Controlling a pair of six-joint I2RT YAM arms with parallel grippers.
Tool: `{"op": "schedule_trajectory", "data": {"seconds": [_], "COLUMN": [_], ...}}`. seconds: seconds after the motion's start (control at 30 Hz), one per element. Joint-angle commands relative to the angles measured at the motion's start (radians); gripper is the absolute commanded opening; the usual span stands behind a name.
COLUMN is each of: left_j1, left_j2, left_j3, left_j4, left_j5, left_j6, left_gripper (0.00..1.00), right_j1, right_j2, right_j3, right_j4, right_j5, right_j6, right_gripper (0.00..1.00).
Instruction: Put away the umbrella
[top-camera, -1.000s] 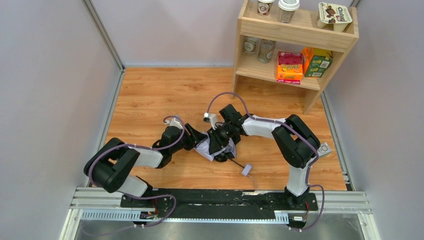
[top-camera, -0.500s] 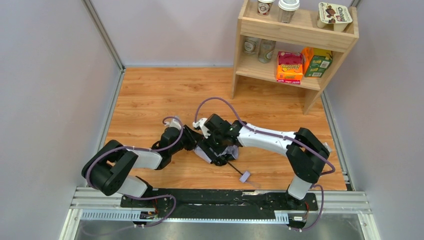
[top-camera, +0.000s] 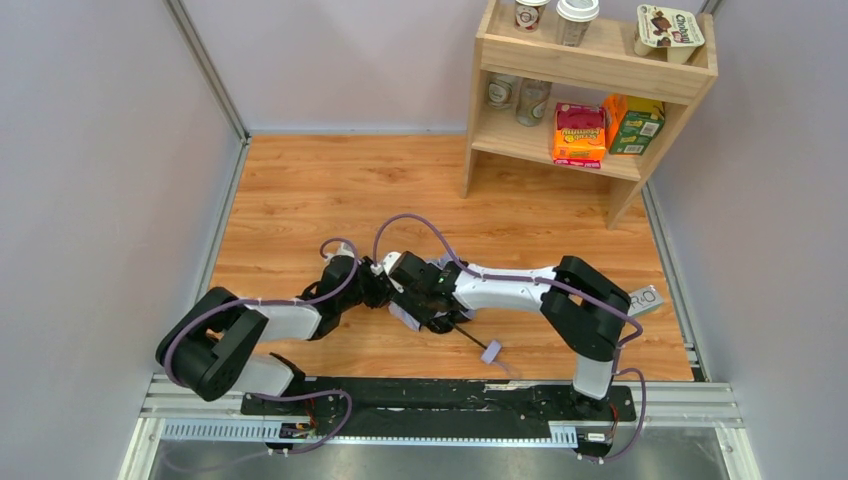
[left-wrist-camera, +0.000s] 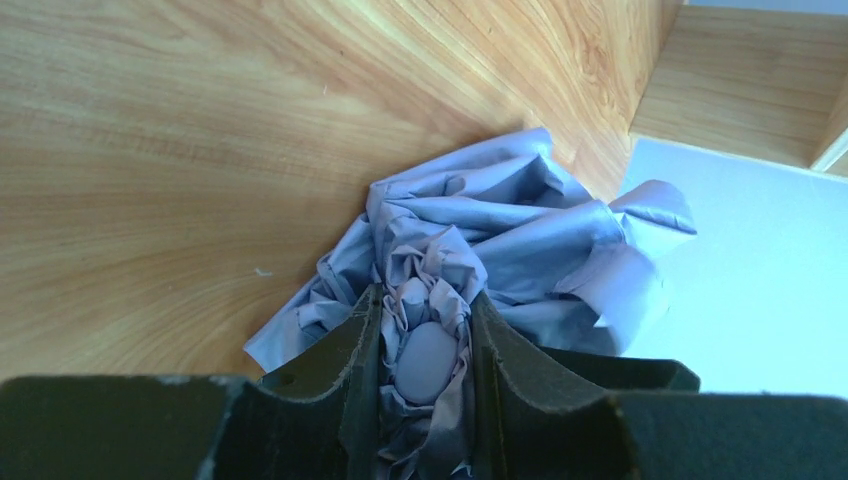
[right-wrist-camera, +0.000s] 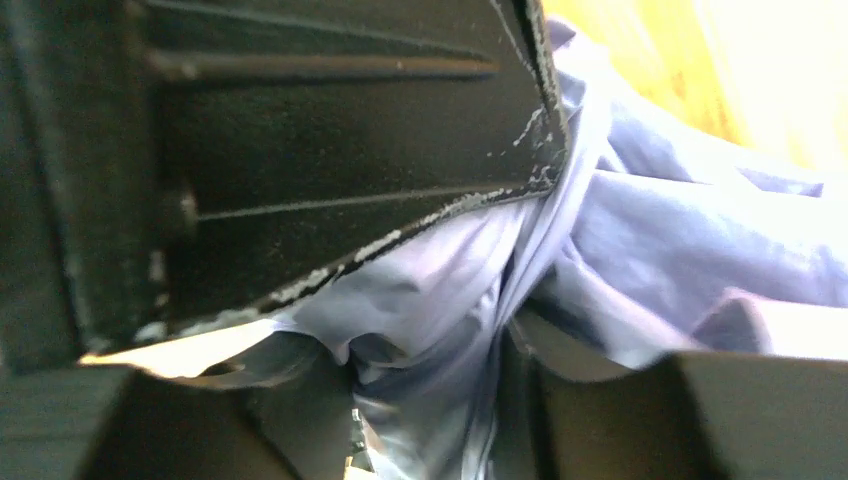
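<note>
Under the right arm (top-camera: 505, 286), umbrella (top-camera: 404, 313) seems half hidden.

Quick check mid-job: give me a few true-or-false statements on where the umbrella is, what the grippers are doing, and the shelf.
1. The left gripper is clamped on umbrella fabric. True.
2. An orange box sits on the shelf's lower level. True.
3. The umbrella is on the shelf. False: it lies on the table.
4. The right gripper is clear of the umbrella. False: fabric lies between its fingers.
</note>
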Motion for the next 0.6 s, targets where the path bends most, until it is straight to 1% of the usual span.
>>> {"op": "schedule_trajectory", "data": {"seconds": [0.0, 0.03, 0.07, 0.1, 0.13, 0.17, 0.2, 0.33, 0.4, 0.5, 0.57], "left_j1": [-0.008, -0.006, -0.006, -0.003, -0.003, 0.006, 0.012, 0.041, 0.046, 0.047, 0.046], "left_j2": [-0.085, -0.099, -0.136, -0.161, -0.203, -0.228, -0.278, -0.412, -0.467, -0.498, -0.475], "left_j3": [0.02, 0.02, 0.02, 0.02, 0.02, 0.029, 0.037, 0.06, 0.058, 0.017, 0.005], "left_j4": [-0.172, -0.174, -0.186, -0.198, -0.233, -0.253, -0.324, -0.486, -0.537, -0.524, -0.466], "left_j5": [0.014, 0.007, 0.001, -0.021, -0.033, -0.05, -0.056, -0.082, -0.085, -0.059, -0.039], "left_j6": [0.027, 0.054, 0.073, 0.099, 0.117, 0.151, 0.165, 0.233, 0.233, 0.185, 0.174], "left_gripper": [0.0, 0.03, 0.19, 0.29, 0.53, 0.68, 0.78, 0.79, 0.79, 0.79, 0.79], "right_j1": [-0.031, -0.049, -0.062, -0.075, -0.092, -0.103, -0.118, -0.175, -0.216, -0.25, -0.267], "right_j2": [0.041, 0.039, 0.041, 0.044, 0.044, 0.043, 0.044, 0.053, 0.052, 0.046, 0.05], "right_j3": [-0.091, -0.105, -0.114, -0.122, -0.131, -0.139, -0.146, -0.157, -0.165, -0.165, -0.153], "right_j4": [0.06, 0.076, 0.088, 0.097, 0.112, 0.126, 0.135, 0.186, 0.221, 0.234, 0.223], "right_j5": [-0.062, -0.099, -0.165, -0.202, -0.246, -0.279, -0.317, -0.437, -0.536, -0.63, -0.681], "right_j6": [0.023, 0.024, 0.027, 0.027, 0.026, 0.029, 0.026, 0.035, 0.05, 0.041, 0.032], "right_gripper": [0.27, 0.17, 0.11, 0.05, 0.01, 0.0, 0.0, 0.0, 0.0, 0.0, 0.0]}}
